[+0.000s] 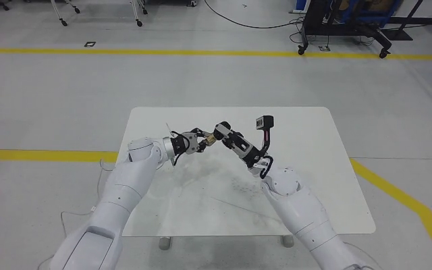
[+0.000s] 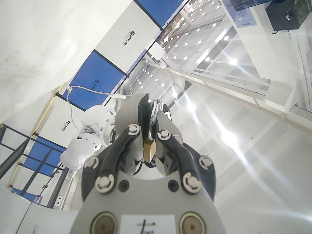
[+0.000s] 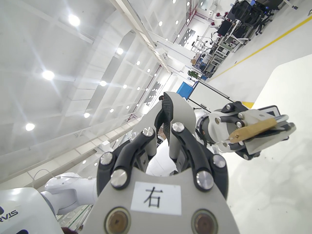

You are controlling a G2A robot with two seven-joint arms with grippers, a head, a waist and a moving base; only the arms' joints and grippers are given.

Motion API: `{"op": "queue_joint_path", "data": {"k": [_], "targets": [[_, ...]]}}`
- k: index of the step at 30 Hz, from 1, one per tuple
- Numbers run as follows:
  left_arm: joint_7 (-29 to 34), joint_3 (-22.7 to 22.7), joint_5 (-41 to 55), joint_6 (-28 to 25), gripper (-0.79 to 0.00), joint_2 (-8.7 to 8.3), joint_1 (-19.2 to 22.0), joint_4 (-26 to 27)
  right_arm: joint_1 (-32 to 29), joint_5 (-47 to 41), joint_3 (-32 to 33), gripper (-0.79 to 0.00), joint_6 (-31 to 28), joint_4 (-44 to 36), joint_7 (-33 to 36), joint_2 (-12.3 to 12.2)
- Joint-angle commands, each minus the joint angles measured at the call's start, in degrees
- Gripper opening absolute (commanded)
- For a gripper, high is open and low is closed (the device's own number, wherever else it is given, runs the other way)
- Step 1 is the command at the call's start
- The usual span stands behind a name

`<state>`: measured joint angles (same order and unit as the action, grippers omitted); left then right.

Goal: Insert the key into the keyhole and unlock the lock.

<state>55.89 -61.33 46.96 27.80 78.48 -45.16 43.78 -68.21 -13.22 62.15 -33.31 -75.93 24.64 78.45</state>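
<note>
The brass lock (image 2: 149, 150) is held up off the desk (image 1: 317, 196), over the part left of centre and toward the far side. The left gripper (image 2: 151, 107) is grasping it, fingers clamped on the flat sides of the body, with the silver shackle (image 3: 282, 118) out near the fingertips. That grip looks chosen to keep the lock from twisting when a key is turned. The end opposite the shackle, where the keyhole should sit, lies back toward that gripper's palm, which I judge an awkward place to reach. Just to the right of the lock, the right gripper (image 3: 166, 107) is clenched, its pads pressed together. I cannot tell whether the key is pinched between them, since nothing clear sticks out past the tips. The two arms are held above the desk, the right gripper higher than the left, probably so that either wrist can change angle freely while the key is lined up with the keyhole. Insertion appears not yet done.
</note>
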Motion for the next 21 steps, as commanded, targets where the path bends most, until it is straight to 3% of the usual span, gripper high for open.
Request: {"op": "queue_joint_path", "data": {"k": [1,13,20,21], "targets": [[-0.02,0.1,0.1,-0.31,-0.785,0.05,0.08,-0.2,-0.16,0.77,0.03,-0.785,1.04,0.02,0.07,-0.05],[-0.3,0.21,0.41,-1.37,-0.785,0.11,0.18,-0.42,-0.51,8.86,-0.41,-0.785,7.64,0.57,-3.56,-0.15],[-2.68,-0.26,-0.74,-4.67,-0.785,-0.08,0.21,-0.03,-1.01,7.18,-0.12,-0.785,5.59,-0.61,-4.13,-0.03],[-4.63,-0.29,-2.21,-6.33,-0.785,-0.19,0.29,0.26,-1.34,6.03,0.23,-0.699,4.68,-1.33,-3.59,-0.09]]}}
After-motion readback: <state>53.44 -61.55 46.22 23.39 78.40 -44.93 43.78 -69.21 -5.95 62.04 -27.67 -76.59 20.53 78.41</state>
